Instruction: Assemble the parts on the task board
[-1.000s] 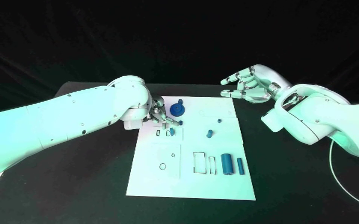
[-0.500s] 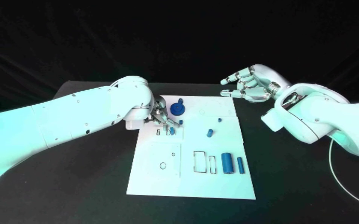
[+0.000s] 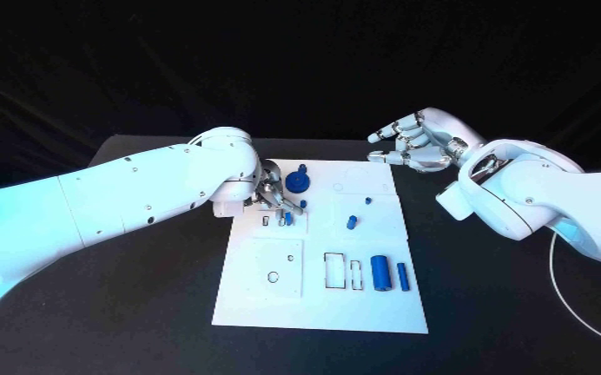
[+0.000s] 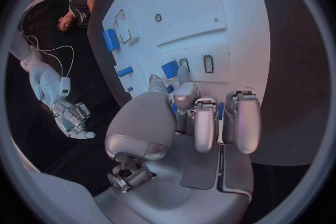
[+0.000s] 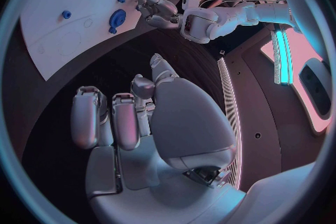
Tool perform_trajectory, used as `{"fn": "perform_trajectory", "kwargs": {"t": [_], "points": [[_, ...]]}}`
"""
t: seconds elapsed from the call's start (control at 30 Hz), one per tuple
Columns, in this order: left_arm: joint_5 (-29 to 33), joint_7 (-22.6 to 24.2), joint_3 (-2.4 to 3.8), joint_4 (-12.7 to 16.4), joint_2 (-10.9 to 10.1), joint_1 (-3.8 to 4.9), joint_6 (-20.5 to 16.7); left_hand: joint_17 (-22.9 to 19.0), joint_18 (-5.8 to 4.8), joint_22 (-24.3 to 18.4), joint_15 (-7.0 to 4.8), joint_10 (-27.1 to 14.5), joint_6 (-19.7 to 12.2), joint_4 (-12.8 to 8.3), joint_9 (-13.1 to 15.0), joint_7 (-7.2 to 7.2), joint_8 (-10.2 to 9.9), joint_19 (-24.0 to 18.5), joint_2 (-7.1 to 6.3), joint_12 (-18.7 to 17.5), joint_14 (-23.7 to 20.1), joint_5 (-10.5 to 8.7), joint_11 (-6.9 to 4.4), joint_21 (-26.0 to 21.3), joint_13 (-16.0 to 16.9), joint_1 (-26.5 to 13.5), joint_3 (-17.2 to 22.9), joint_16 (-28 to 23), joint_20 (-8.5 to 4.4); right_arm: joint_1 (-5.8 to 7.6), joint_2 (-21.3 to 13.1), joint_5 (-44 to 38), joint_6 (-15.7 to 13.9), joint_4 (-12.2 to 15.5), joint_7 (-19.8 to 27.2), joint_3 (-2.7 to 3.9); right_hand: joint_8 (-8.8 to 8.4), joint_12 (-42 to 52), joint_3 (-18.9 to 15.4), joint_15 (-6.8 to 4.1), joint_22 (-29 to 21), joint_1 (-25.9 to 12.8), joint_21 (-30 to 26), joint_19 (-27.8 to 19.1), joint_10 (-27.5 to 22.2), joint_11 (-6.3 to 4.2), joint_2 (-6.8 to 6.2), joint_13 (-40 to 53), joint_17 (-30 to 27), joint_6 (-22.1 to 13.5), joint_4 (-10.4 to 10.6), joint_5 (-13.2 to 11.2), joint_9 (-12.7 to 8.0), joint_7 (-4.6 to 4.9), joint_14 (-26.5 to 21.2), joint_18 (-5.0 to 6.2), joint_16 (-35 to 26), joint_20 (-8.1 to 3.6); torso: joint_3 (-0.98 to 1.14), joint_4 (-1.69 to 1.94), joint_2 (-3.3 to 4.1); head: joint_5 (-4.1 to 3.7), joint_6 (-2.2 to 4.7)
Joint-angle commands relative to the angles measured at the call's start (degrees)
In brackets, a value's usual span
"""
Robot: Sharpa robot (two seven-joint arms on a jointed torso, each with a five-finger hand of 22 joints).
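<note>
Nearest the robot, on the white task board (image 3: 320, 305), 2 blue cylinders stand side by side: a thick cylinder (image 3: 379, 274) and a thin cylinder (image 3: 402, 275), just right of a rectangular slot outline (image 3: 334, 272). Farther up the board lies a small blue peg (image 3: 352, 221). At the board's left edge the left hand (image 3: 274, 197) reaches down with fingertips (image 4: 175, 92) bunched well above a small blue part (image 4: 170, 69) on the board; whether it holds anything I cannot tell. A round blue knob (image 3: 297, 182) sits just beyond. Farthest back, the right hand (image 3: 419, 142) hovers above the board's far right corner, fingers curled inward, holding nothing.
</note>
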Motion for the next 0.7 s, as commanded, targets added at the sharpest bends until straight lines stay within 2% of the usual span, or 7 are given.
{"fn": "perform_trajectory", "kwargs": {"t": [0.03, 0.7], "points": [[0.6, -0.1, 0.01, -0.2, 0.4, -0.07, 1.2, 15.1, -0.36, 8.1, -0.37, 0.5, -0.3, -0.2, 0.1, 0.06, 0.3, 3.7, 0.0, 0.2, 6.0, -0.17, 0.09, 0.3, 0.1, 0.5, 0.2, 0.2, -0.27, 0.0, 0.1, -0.4, 1.1, 0.0, -0.1, -0.01, -0.23, -0.3, 0.3, -0.27, -0.1, -0.2, -0.2, -0.3, -0.4, 0.02, 0.18, 0.0, 1.1, 0.4, 0.2, 0.1, 0.0, 0.0, 2.9, 1.05, -0.4, -0.02, -0.01, -0.06, 0.03, -0.04, -0.09], [1.3, 0.0, -0.02, -0.3, 0.6, -0.35, 1.3, 15.1, -0.41, 8.4, -0.36, 0.4, -0.8, -1.3, 1.5, 0.06, 0.7, 3.8, 0.84, 0.4, 6.0, -0.15, 0.1, 0.5, 0.3, 3.6, 1.9, 0.2, -0.23, 0.0, 0.4, -0.4, 1.8, -0.4, -0.1, -0.03, -0.23, -0.3, 0.3, -0.27, -0.1, -0.2, -0.2, -0.3, -0.4, 0.02, 0.18, 0.0, 1.1, 0.4, 0.2, 0.1, 0.0, 0.0, 2.9, 1.05, -0.4, -0.02, 0.01, 0.03, 0.02, -0.18, -0.47]]}}
